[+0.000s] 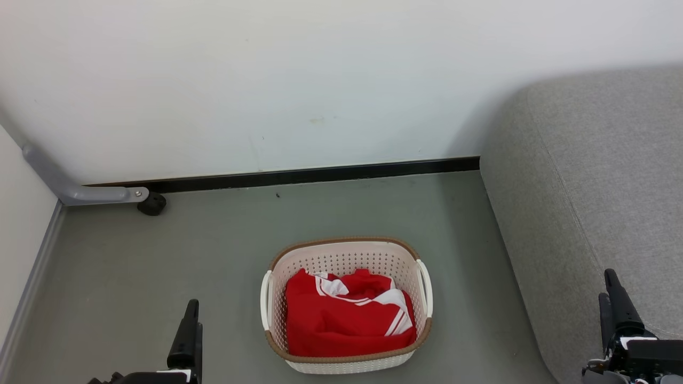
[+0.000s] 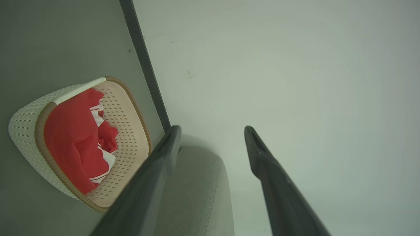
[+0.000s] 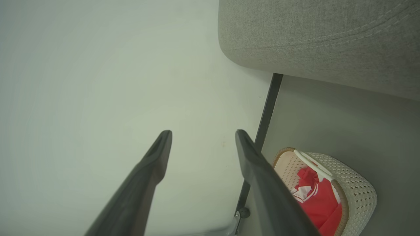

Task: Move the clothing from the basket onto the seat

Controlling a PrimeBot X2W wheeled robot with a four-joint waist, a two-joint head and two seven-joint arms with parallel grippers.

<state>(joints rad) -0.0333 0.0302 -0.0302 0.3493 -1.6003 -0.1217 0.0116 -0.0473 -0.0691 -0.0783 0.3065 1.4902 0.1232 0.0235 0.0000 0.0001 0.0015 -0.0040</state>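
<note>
The cream-white basket [image 1: 341, 260] with a brown rim stands on the grey floor, low in the middle of the head view. The clothing [image 1: 341, 320], bright red with white stripes, lies bunched inside it. The light-grey seat [image 1: 603, 176] takes up the right side, to the right of the basket. My left gripper [image 1: 193, 309] is open at the lower left, well left of the basket. My right gripper [image 1: 605, 285] is open at the lower right, in front of the seat's edge. Both wrist views show wide-apart fingers with nothing between them, left gripper [image 2: 212, 128] and right gripper [image 3: 202, 132], with the basket [image 2: 128, 131] [image 3: 357, 190] off to one side.
A white wall with a black baseboard [image 1: 320, 173] runs behind the basket. A grey metal leg with a black caster [image 1: 152, 204] stands at the far left by the wall. Bare grey floor [image 1: 213, 240] surrounds the basket, with a gap between it and the seat.
</note>
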